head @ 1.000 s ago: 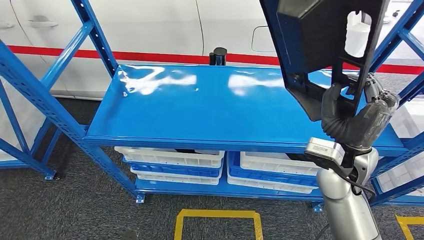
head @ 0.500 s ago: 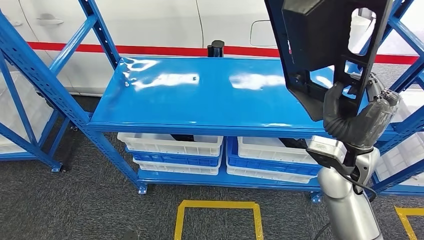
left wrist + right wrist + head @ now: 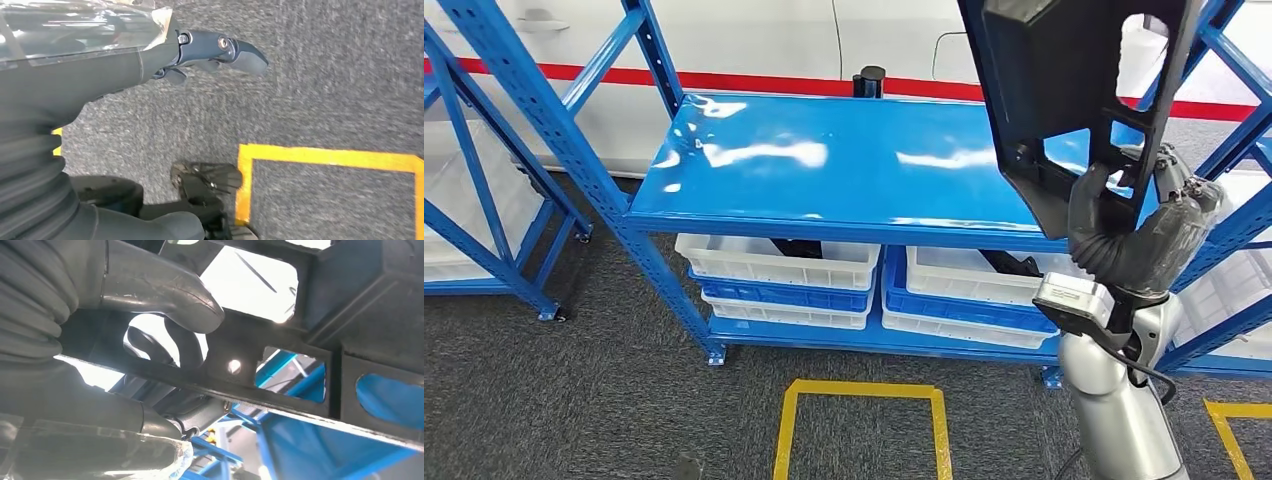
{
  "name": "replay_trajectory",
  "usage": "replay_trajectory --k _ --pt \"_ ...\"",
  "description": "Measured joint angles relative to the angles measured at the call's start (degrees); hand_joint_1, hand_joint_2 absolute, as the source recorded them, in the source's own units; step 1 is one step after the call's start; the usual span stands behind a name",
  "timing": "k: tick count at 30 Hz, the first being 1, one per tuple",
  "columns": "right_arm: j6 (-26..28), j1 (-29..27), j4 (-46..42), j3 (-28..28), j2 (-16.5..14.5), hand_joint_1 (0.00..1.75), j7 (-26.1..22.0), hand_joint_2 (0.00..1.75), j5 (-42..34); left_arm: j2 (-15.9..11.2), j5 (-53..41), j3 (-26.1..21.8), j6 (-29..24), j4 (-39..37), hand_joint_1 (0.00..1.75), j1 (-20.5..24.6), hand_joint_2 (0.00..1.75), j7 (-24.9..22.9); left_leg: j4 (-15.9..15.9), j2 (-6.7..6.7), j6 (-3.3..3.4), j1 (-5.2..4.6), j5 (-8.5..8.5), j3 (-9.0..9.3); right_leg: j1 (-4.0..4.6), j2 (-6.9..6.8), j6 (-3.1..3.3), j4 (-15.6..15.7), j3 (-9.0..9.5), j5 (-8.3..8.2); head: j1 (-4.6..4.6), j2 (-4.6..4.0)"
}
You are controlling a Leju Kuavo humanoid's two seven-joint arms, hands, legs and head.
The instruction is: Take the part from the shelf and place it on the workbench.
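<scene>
Black part (image 3: 1064,90) gripped by right hand (image 3: 1134,235) — above blue shelf (image 3: 824,165); left hand (image 3: 200,52) empty, fingers apart.

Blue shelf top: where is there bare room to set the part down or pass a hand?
The blue shelf top is bare from its left post across to the black part held by the right hand. A small black cylinder stands at the back edge. Below, white bins crowd the lower level.

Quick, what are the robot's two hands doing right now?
Left hand: holds nothing, hanging over the grey carpet; its fingers are open.
Right hand: holding the black plastic part up.
</scene>
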State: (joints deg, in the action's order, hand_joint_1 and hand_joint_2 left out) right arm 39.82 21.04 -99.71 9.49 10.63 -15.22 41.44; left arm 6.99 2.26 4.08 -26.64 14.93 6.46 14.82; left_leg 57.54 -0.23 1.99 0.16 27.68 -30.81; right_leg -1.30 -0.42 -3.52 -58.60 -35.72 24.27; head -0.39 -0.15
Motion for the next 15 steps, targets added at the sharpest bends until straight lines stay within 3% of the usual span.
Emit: replay_trajectory --k 2,4,5,6,7,9,11,13,15 --pt "0.0 -0.1 0.0 0.0 0.1 1.69 -0.1 1.75 0.0 0.0 0.0 0.0 0.2 0.0 0.00 0.0 1.75 0.0 -0.4 0.29 1.08 0.06 -1.46 -1.35 0.01 0.09 0.61 -4.2 -1.99 3.70 0.22 0.00" --pt "0.0 -0.2 0.0 -0.1 0.2 1.69 -0.1 1.75 0.0 0.0 0.0 0.0 0.3 0.0 0.00 0.0 1.75 -0.1 -0.4 0.39 1.46 -0.11 -2.76 -3.08 0.07 0.18 1.23 -11.6 -3.96 8.25 0.42 0.00" --pt "0.0 -0.2 0.0 -0.1 0.2 1.69 -0.1 1.75 0.0 0.0 0.0 0.0 0.4 0.0 0.00 0.0 1.75 -0.1 -0.4 0.43 1.46 -0.16 -3.41 -3.92 0.08 0.20 1.10 -14.5 -4.32 9.27 0.39 0.00" --pt "0.0 -0.3 0.0 -0.1 0.2 1.69 -0.1 1.75 0.0 0.0 0.1 0.0 0.5 0.0 0.00 0.0 1.75 -0.2 -0.4 0.47 1.41 -0.18 -4.07 -4.79 0.07 0.21 0.66 -15.8 -3.88 9.17 0.40 0.00" --pt "0.0 -0.3 0.1 -0.1 0.3 1.69 -0.1 1.75 0.0 0.0 0.1 0.0 0.6 0.0 0.00 0.0 1.75 -0.2 -0.3 0.50 1.28 -0.16 -4.76 -5.66 0.04 0.21 0.06 -15.1 -2.50 8.22 0.41 0.00" --pt "0.0 -0.3 0.1 0.0 0.3 1.69 -0.1 1.75 0.0 0.0 0.2 0.0 0.7 0.0 0.00 0.0 1.75 -0.3 -0.2 0.47 0.82 -0.14 -6.07 -7.25 -0.02 0.20 -0.78 -8.6 2.98 6.34 0.45 0.00" --pt "0.0 -0.1 0.1 0.0 0.2 1.69 -0.1 1.75 0.0 0.1 0.3 0.0 0.8 0.0 0.00 0.0 1.75 -0.4 0.1 0.39 0.21 -0.32 -7.22 -8.31 0.27 0.32 -0.44 -0.8 8.29 6.90 0.33 0.00" --pt "0.0 0.0 0.3 0.1 0.3 1.69 -0.1 1.75 0.0 0.0 0.6 0.0 1.0 -0.1 0.00 0.0 1.75 -0.5 0.1 0.36 -0.32 -0.48 -8.35 -8.74 0.62 0.48 0.33 2.0 9.49 7.61 0.13 0.00" --pt "0.0 0.0 0.6 0.2 0.3 1.69 -0.1 1.75 -0.1 0.0 0.7 -0.1 1.2 -0.1 0.00 -0.2 1.75 -0.5 0.5 0.25 -0.88 -0.26 -8.06 -9.08 0.15 0.38 1.22 1.6 8.52 6.79 0.06 0.00"
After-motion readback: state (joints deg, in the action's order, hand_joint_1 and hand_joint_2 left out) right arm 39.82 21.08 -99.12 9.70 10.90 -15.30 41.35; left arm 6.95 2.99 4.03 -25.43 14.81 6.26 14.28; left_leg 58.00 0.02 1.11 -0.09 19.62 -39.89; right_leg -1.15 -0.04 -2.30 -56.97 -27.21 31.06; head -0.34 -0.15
